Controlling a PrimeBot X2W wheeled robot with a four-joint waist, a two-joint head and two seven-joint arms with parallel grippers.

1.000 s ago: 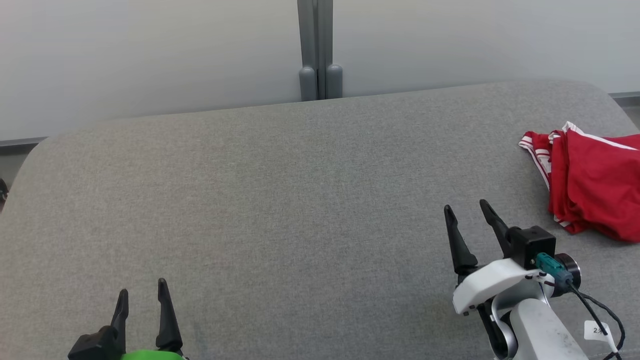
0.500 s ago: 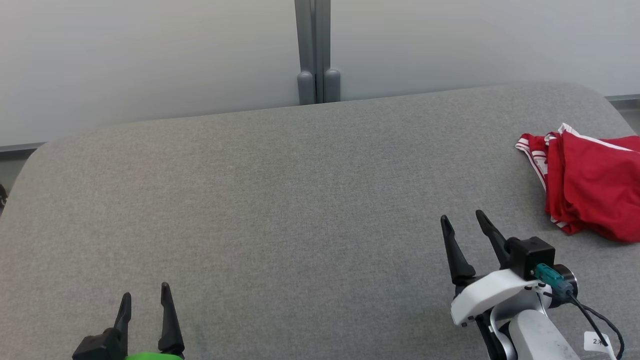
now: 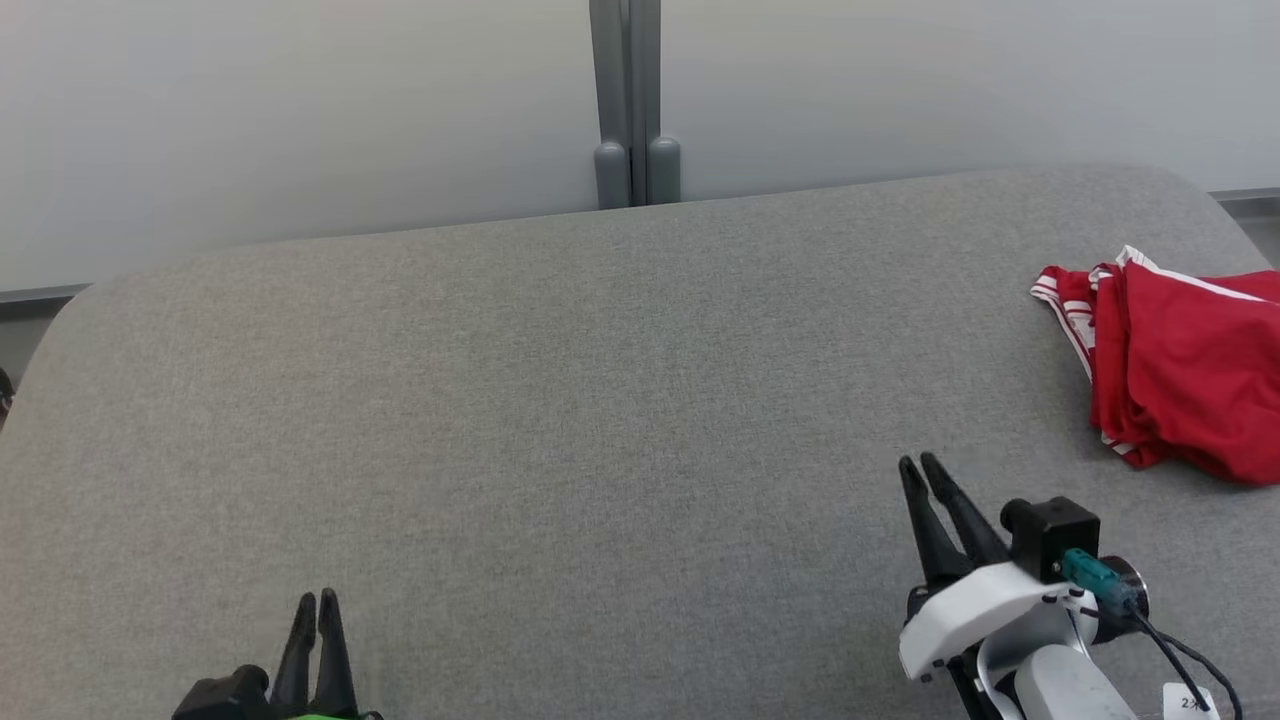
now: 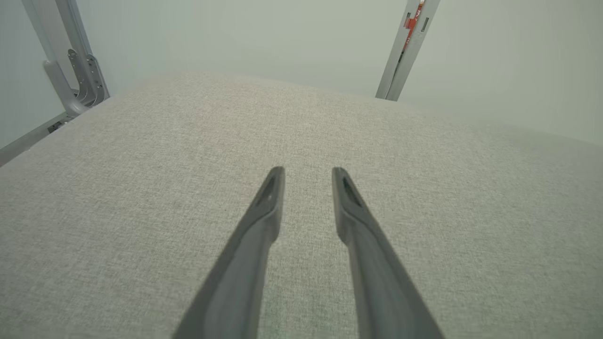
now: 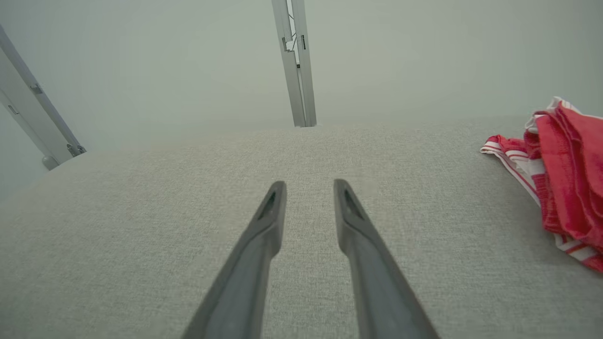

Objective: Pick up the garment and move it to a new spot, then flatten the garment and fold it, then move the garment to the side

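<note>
**Desk:** Where is the garment sitting?

**Me:** The garment [image 3: 1180, 370] is out at the far right of the grey padded surface [image 3: 560, 400], lying in a red, layered bundle. It's well apart from both of my grippers, and the head view's right edge cuts it off.

**Desk:** Which way is it pointing?

**Me:** Its striped corner [image 3: 1060, 290], red with white bands, pokes out to my left and a little away from me. The bundle's left edge runs near to far, and its near end leans slightly to my right. The red cloth spreads rightward from there and out of sight, so I cannot tell the full long axis.

**Desk:** And your jaws?

**Me:** My right gripper [image 3: 918, 461] is low on the right, with its fingers pointing away from me and slanting a little left. The jaws stand narrowly apart. From the right wrist I can see grey fabric through the slit between the tips, and nothing is held. The garment lies off to the right of those fingers.

**Desk:** Left side?

**Me:** My left gripper [image 3: 317, 597] is down at the lower left, fingers pointing up the view. Those jaws are also a narrow gap apart with nothing between them, over bare grey surface. Beyond the far edge, a grey post [image 3: 630, 100] stands against the pale wall [image 3: 300, 120].
</note>
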